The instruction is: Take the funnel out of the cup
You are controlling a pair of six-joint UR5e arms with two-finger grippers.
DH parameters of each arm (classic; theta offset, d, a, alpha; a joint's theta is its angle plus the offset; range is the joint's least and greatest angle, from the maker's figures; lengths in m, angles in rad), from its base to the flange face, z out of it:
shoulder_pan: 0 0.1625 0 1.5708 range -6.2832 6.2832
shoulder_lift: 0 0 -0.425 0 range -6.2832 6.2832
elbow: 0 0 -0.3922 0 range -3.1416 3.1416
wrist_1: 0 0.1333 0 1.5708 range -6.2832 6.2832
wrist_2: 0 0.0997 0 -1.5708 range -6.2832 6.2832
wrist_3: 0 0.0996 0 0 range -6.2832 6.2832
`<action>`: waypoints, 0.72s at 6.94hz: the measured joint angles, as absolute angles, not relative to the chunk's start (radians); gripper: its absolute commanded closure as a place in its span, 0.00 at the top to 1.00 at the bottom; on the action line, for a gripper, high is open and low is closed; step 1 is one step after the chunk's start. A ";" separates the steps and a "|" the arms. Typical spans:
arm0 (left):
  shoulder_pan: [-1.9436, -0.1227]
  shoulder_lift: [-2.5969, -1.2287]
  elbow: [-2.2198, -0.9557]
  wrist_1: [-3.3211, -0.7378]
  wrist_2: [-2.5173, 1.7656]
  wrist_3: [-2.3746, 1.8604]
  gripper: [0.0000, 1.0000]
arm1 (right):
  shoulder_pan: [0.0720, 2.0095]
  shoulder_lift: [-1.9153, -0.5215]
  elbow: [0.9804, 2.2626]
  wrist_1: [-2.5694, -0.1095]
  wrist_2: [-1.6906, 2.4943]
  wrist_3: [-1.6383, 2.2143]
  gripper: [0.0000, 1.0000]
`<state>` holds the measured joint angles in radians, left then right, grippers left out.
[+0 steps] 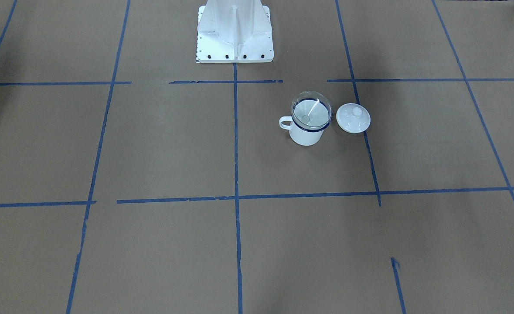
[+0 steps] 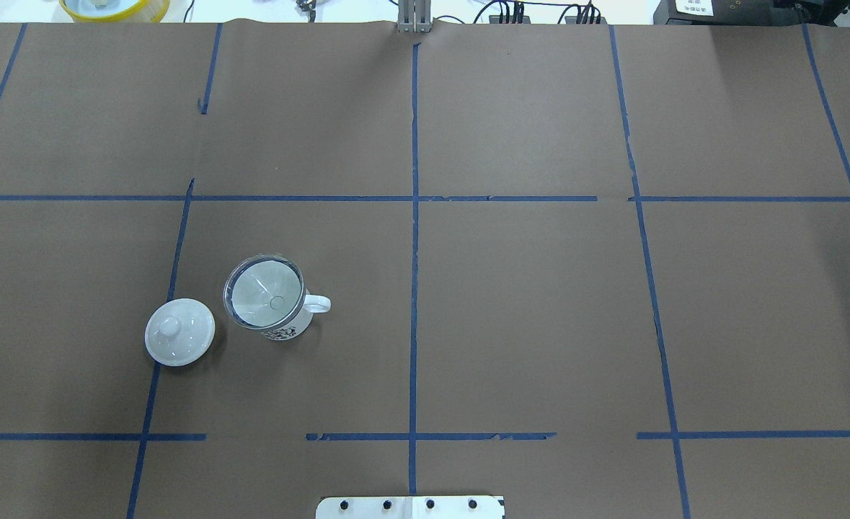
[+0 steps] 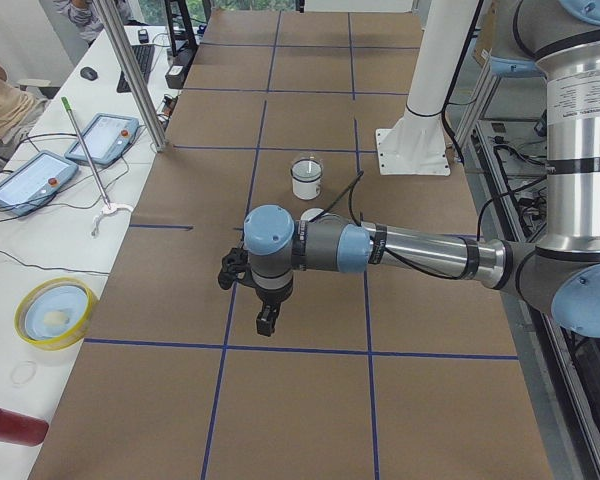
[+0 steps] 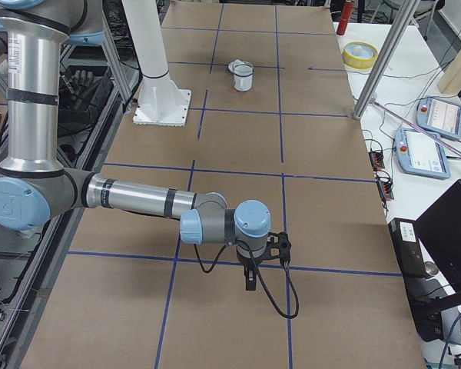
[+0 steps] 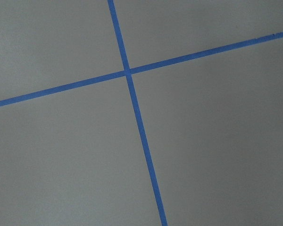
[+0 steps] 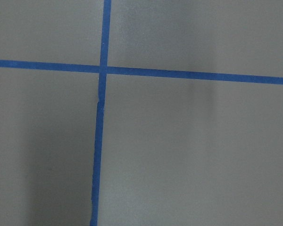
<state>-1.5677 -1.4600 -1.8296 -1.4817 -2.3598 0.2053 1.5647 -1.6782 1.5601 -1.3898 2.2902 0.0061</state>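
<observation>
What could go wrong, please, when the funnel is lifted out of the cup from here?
1. The funnel fills the mouth of the cup, so lifting it might drag or tip the cup.
2. The lid lies close beside the cup and could be knocked on the approach.
3. The funnel is clear, so a grasp might misjudge its rim.

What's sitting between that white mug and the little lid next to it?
Nothing. Only a narrow strip of bare brown table cover separates the mug from the lid; they don't touch. The overhead view shows it best.
</observation>
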 measured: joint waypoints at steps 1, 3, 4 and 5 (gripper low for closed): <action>-1.568 -1.465 -1.830 -1.482 -2.358 0.205 1.00 | 1.565 -1.678 1.560 -1.390 2.290 0.006 1.00; -1.566 -1.481 -1.832 -1.482 -2.356 0.202 1.00 | 1.565 -1.678 1.560 -1.390 2.290 0.006 1.00; -1.563 -1.506 -1.834 -1.482 -2.356 0.199 1.00 | 1.565 -1.678 1.560 -1.390 2.290 0.006 1.00; -1.560 -1.568 -1.829 -1.484 -2.357 0.196 1.00 | 1.565 -1.678 1.560 -1.390 2.290 0.006 1.00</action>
